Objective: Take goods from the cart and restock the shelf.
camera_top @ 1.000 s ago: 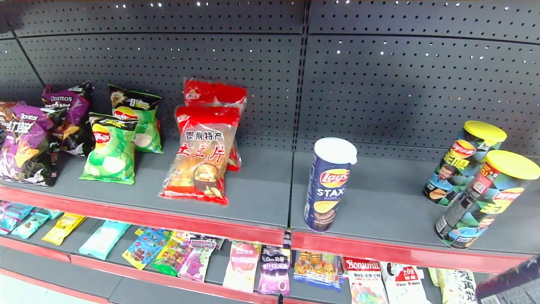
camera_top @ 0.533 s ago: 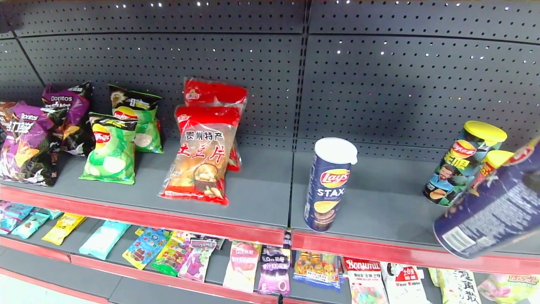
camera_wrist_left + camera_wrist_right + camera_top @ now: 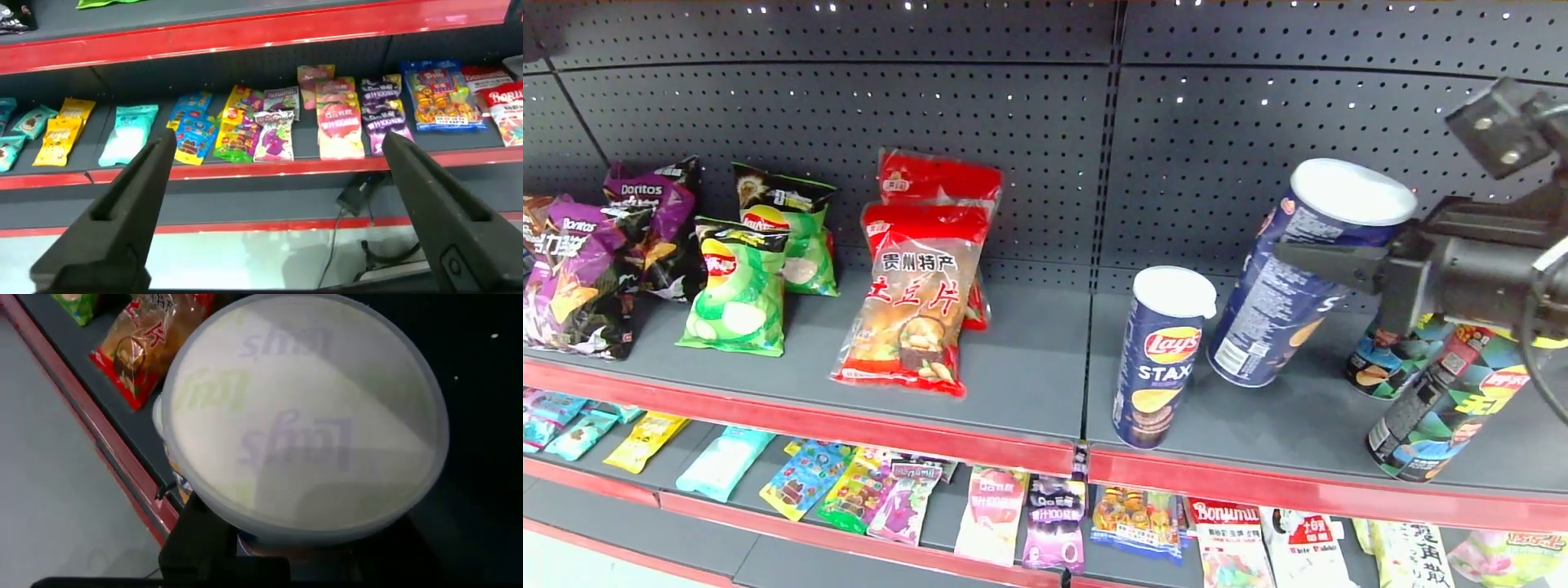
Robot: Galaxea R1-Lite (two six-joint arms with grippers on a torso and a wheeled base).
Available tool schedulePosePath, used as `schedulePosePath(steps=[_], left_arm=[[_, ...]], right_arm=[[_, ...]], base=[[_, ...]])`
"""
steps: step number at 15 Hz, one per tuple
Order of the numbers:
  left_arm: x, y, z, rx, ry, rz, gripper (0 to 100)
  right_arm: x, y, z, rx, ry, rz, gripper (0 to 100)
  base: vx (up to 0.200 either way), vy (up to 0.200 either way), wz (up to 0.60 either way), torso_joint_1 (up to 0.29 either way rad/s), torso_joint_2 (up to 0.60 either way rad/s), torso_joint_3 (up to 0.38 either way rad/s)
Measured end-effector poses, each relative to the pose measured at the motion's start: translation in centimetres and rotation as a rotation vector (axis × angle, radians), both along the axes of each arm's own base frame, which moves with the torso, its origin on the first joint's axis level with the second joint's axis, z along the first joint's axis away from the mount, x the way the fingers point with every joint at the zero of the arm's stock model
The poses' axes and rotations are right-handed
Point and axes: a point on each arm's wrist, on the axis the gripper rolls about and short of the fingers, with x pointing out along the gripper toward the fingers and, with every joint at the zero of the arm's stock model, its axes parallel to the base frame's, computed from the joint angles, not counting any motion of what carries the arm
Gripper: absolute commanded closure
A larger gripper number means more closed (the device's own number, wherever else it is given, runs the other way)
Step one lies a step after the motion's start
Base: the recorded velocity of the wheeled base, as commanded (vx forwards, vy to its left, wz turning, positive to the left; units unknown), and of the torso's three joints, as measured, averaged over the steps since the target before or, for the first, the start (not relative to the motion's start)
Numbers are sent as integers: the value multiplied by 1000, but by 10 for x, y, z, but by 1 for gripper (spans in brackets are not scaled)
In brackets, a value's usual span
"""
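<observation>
My right gripper [image 3: 1311, 269] is shut on a dark blue chips can [image 3: 1270, 314] with a white lid [image 3: 1352, 192]. It holds the can tilted over the upper shelf [image 3: 1021, 367], its base just above the shelf floor. A matching blue can [image 3: 1160, 359] stands upright near the shelf's front edge, just left of the held one. In the right wrist view the held can's lid [image 3: 306, 416] faces the camera. My left gripper [image 3: 279, 145] is open and holds nothing, low in front of the bottom shelves.
Two cans with black-and-teal print [image 3: 1441, 400] stand at the right, partly behind my right arm. Red bags [image 3: 915, 310], green bags [image 3: 739, 286] and purple bags [image 3: 580, 269] fill the shelf's left half. Candy packs [image 3: 1013, 514] lie on the lower shelf. A pegboard wall [image 3: 1217, 147] backs the shelf.
My right arm has come in from the lower right with the blue can, rising and moving left over the shelf. It now covers part of the two cans at the right.
</observation>
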Motion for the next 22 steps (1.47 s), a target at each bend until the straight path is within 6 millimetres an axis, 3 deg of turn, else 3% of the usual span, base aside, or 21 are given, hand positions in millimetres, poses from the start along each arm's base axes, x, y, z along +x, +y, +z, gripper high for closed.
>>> schedulePosePath(steps=[6, 10, 15, 22], left_arm=[[0, 0, -1, -1, 3, -2, 0], [0, 0, 1, -2, -3, 0, 0], [1, 0, 1, -4, -22, 1, 0], [2, 0, -2, -5, -14, 0, 0]], right_arm=[[80, 32, -23, -12, 23, -9, 100], [122, 49, -39, -19, 36, -30, 100], [149, 60, -57, -23, 68, -32, 100], [166, 67, -78, -15, 92, -36, 100]], base=[[0, 0, 0, 0, 0, 0], [0, 0, 0, 0, 0, 0], [0, 0, 0, 0, 0, 0], [0, 0, 0, 0, 0, 0]])
